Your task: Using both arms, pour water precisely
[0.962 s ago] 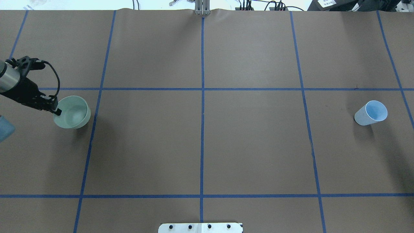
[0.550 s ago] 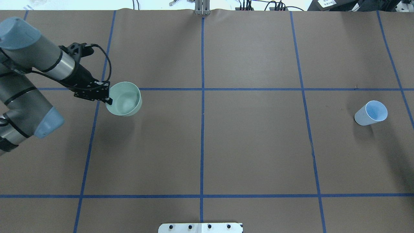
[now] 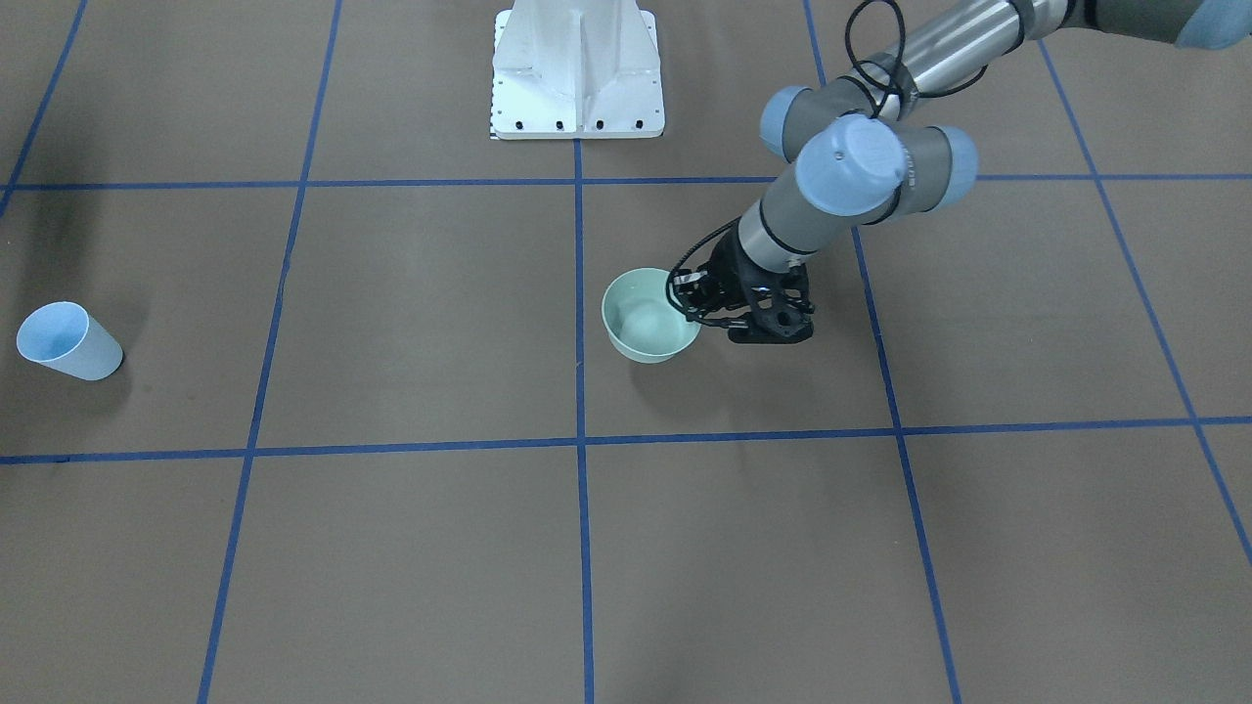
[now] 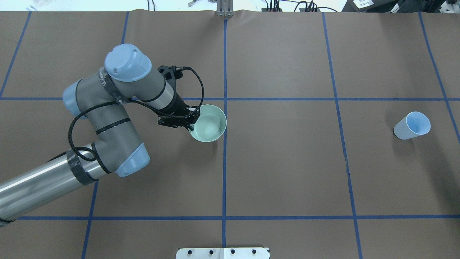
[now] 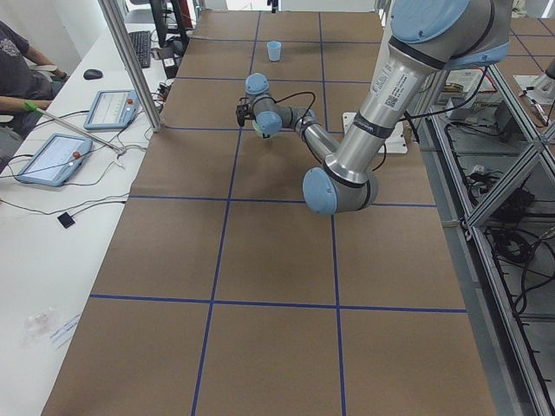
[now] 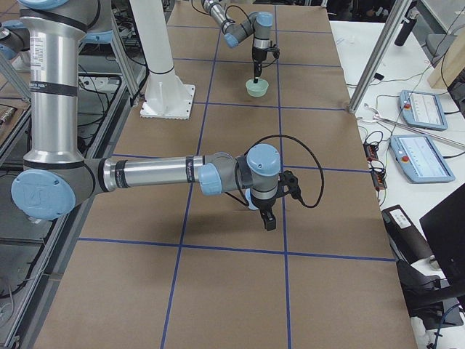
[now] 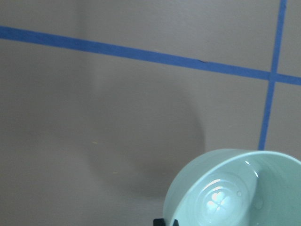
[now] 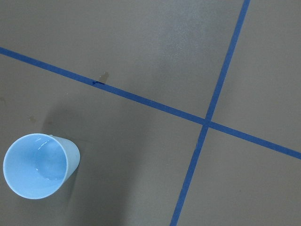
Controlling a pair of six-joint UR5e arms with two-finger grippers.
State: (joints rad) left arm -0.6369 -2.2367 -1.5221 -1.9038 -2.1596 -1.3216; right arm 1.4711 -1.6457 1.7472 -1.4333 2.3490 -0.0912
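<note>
My left gripper (image 4: 192, 122) is shut on the left rim of a pale green bowl (image 4: 209, 123) and holds it just above the table, left of the centre tape line. The gripper (image 3: 690, 298) and bowl (image 3: 648, 318) also show in the front view. Water shows as a white glint in the bowl's bottom (image 7: 217, 201). A pale blue cup (image 4: 413, 125) stands upright at the far right, also seen from the right wrist (image 8: 40, 165). My right gripper (image 6: 267, 218) points down over the table; I cannot tell whether it is open or shut.
The brown table cover carries a grid of blue tape lines (image 4: 225, 151). The white bolted pedestal (image 3: 577, 68) stands at the robot's edge. A side table with tablets (image 5: 52, 156) and a seated operator lies beyond the far edge.
My left arm has carried the green bowl from the table's left edge rightward to near the centre line. The blue cup has not moved.
</note>
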